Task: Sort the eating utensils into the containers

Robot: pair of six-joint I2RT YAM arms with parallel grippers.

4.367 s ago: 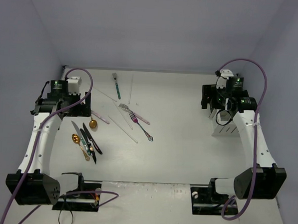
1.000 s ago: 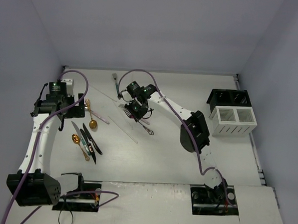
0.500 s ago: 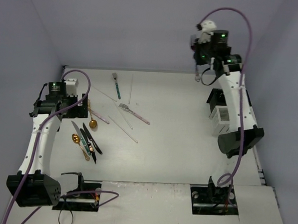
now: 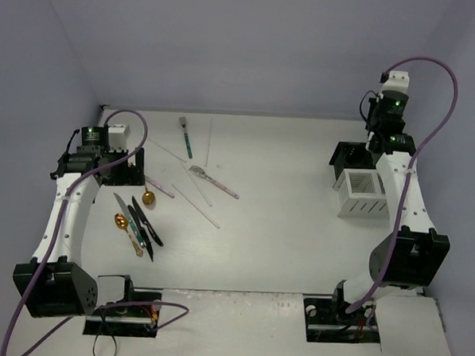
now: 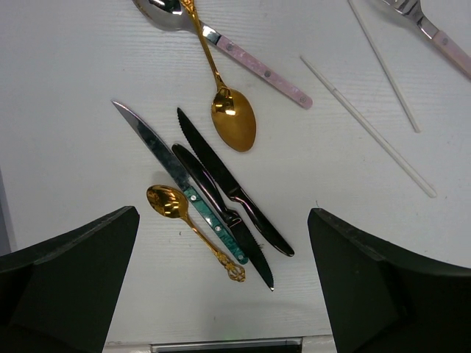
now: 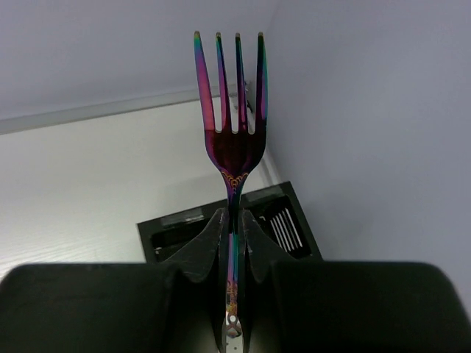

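Clamping an iridescent fork (image 6: 232, 147) upright, the right hand (image 6: 233, 220) hangs above the black container (image 6: 283, 220), seemingly ready to drop it; the left hand (image 5: 228, 283) hangs spread wide.
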